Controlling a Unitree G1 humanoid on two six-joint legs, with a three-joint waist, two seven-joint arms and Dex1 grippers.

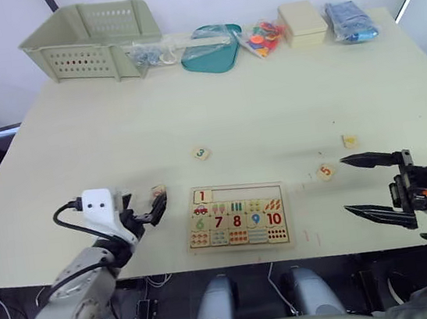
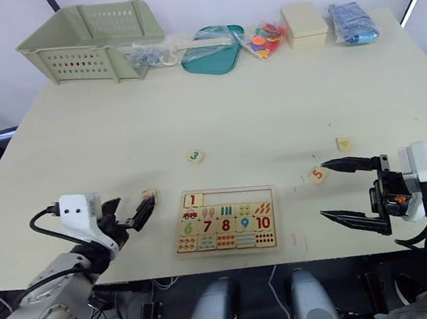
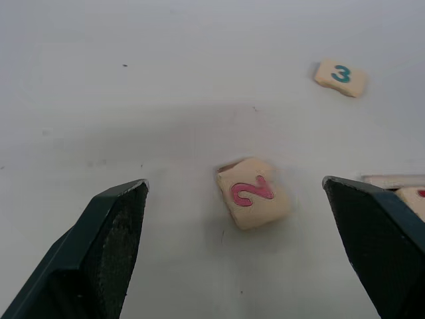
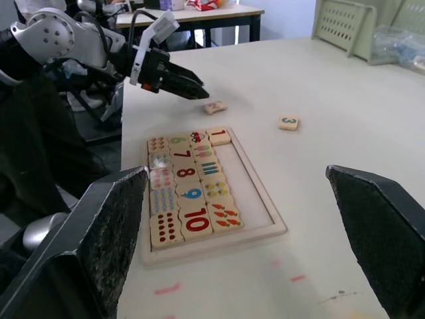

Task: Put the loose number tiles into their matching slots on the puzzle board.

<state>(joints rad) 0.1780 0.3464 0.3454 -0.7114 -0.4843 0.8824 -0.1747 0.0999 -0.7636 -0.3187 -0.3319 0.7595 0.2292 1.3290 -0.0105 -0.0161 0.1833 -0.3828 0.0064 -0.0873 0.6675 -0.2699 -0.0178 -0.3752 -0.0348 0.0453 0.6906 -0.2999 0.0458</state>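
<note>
A broad pale tabletop (image 1: pixel 270 113) carries everything. Nearest me lies the flat pale wooden puzzle board (image 1: pixel 237 216), its digit-1 tile (image 1: pixel 203 196) already seated in the upper row of bare square slots (image 1: pixel 241 192). My left gripper (image 1: pixel 154 209) is spread wide around the small pale wooden tile with a red 2 (image 3: pixel 252 193), just left of the board. My right gripper (image 2: pixel 345 192) gapes empty beside the orange 5 tile (image 1: pixel 325 171). Farther off sit the green 3 tile (image 1: pixel 202 154) and another tile (image 1: pixel 349 141). These look light, stiff and thin; I'd pinch opposite edges.

Silver-grey rounded arm shells are fitted with white wrist housings, black looped cables, and black tapered two-fingered end effectors, left end effector (image 1: pixel 155 208) and right end effector (image 1: pixel 368 185).
</note>
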